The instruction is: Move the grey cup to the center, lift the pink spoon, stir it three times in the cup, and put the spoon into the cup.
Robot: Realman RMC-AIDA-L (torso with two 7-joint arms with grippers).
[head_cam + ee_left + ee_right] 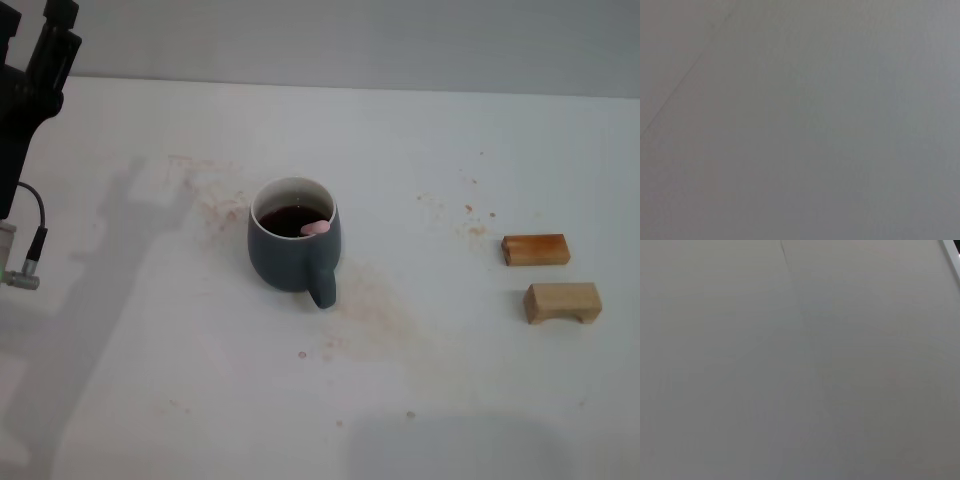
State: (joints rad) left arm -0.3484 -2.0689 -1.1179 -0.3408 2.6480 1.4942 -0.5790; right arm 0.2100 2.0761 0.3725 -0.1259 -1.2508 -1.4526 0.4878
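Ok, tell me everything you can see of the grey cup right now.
The grey cup is a rounded, dark blue-grey mug, ceramic by its look, with a pale rim and white inside. It stands upright near the middle of the white table, its one loop handle turned toward the robot. It holds dark liquid, and the pale pink end of the pink spoon shows at the rim on the handle side. Nothing grips it; reddish stains mark the table around it.

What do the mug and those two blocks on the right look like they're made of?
The grey cup looks like matte glazed ceramic: thick wall, pale rim, smooth rounded body. The two blocks look like unpainted wood: tan-brown with a grainy surface, the farther one darker.
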